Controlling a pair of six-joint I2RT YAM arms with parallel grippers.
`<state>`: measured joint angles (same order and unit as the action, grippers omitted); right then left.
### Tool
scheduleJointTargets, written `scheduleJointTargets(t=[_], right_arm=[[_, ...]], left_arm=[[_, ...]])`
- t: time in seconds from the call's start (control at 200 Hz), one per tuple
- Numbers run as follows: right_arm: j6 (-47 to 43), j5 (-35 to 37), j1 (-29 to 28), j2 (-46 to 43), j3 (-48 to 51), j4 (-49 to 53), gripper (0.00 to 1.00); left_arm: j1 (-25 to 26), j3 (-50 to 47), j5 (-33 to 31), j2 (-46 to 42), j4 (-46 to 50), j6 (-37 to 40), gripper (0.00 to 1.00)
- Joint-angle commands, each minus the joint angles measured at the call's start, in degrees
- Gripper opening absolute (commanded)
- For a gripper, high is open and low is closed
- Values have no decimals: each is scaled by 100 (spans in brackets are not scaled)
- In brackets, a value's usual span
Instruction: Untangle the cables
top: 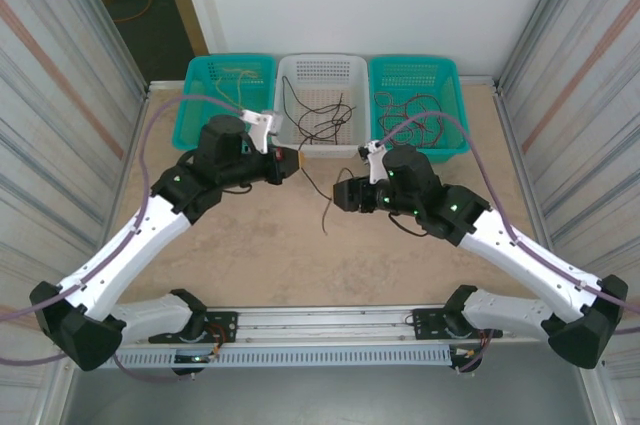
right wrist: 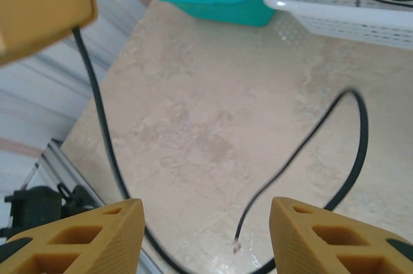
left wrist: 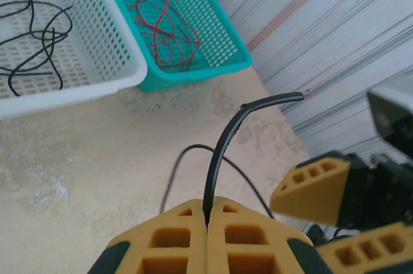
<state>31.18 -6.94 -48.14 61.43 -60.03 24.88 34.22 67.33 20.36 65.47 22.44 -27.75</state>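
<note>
Our left gripper (left wrist: 207,217) is pinched shut on a black cable (left wrist: 221,151), which droops in the air by the right gripper (right wrist: 206,222), jaws apart on nothing. Light, floppy, thin stuff; we'd grab near its loose end.

The top camera looks down from above and behind the arms on the whole table (top: 250,265). Each wrist camera sits low and near, just behind its gripper. The one at the left gripper (left wrist: 206,208) faces far right, and the one at the right gripper (right wrist: 206,203) faces far left. Both wrist views share the white basket (left wrist: 97,84) and the black cable (left wrist: 222,145).
</note>
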Motion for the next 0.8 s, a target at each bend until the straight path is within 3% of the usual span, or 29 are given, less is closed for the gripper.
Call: scheduleJointTargets(t=[0.0, 0.381, 0.451, 0.521, 0.581, 0.797], right_arm=[[-322, 113, -270, 147, -335, -164, 53], [-489, 736, -776, 657, -813, 113, 56], [-489, 729, -783, 694, -793, 78, 48], [-481, 696, -793, 725, -791, 20, 29], [-487, 686, -807, 730, -793, -22, 19], [-516, 763, -811, 647, -823, -88, 0]], left_arm=[[-196, 160, 675, -70, 50, -99, 0], [-346, 302, 1412, -35, -240, -108, 0], [-346, 361, 1479, -9, -225, -88, 0], [-354, 408, 1449, -6, -205, -80, 0], [-371, 421, 1436, -8, -220, -81, 0], [-433, 364, 1420, -6, -319, -157, 0]])
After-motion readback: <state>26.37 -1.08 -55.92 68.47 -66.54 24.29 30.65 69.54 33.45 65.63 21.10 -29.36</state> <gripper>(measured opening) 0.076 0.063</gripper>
